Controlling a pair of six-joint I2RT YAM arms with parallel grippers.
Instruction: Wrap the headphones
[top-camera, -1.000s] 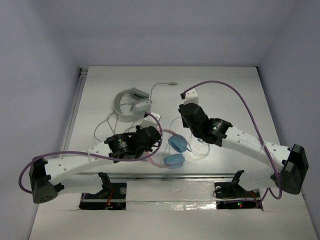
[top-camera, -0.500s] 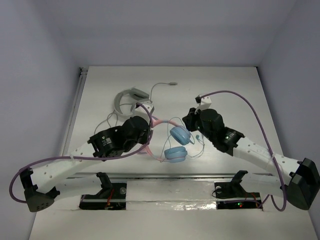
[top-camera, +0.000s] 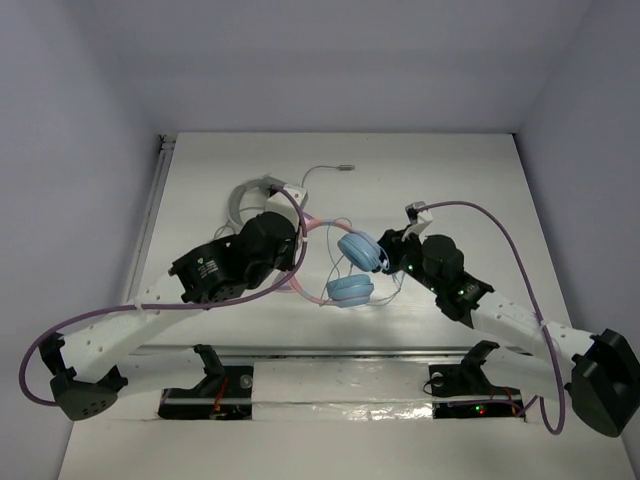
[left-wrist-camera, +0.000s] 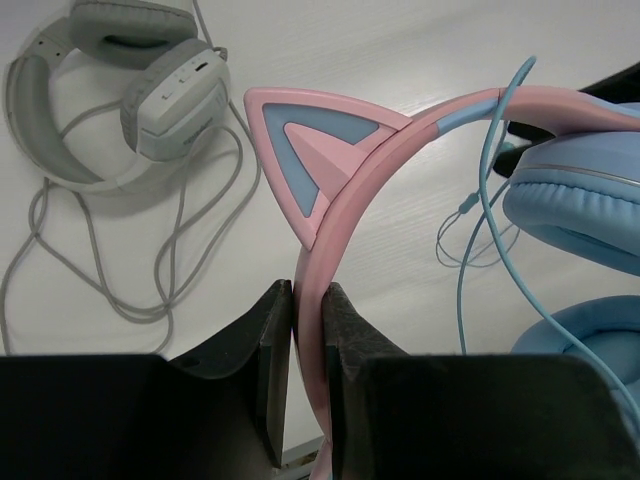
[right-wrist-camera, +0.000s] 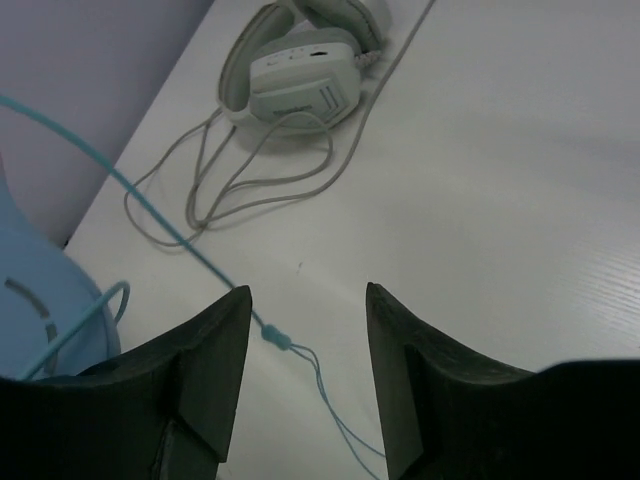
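From above, the headphones (top-camera: 350, 290) sit near the middle of the table (top-camera: 460, 170), between the two arms. Their blue cups are plain to see there, but the pink headband is largely covered by the left arm. The left wrist view supplies what the overhead one hides: the left gripper (left-wrist-camera: 308, 300) is clamped on the headband just below a cat ear (left-wrist-camera: 310, 140), with both fingers pressed flat against the pink strip. The two cups (left-wrist-camera: 580, 200) lie off to the right of that view, and the thin blue cable (left-wrist-camera: 478, 180) falls in loose loops in front of them. The right wrist view shows the right gripper (right-wrist-camera: 305, 300) with its jaws standing apart and grasping nothing. The cable crosses the frame slantwise and runs down through the gap, close to the finger on the left, possibly brushing it, though the angle is too flat to be sure. One blue cup fills the lower left corner of that view. Whether the cups rest on the table or hang just clear of it cannot be told. Behind the left arm, farther back on the table, lie grey headphones (left-wrist-camera: 150, 90), half hidden in the overhead view. Their own grey cord (left-wrist-camera: 150, 290) coils beside them, and its plug (top-camera: 345, 168) lies farther back.
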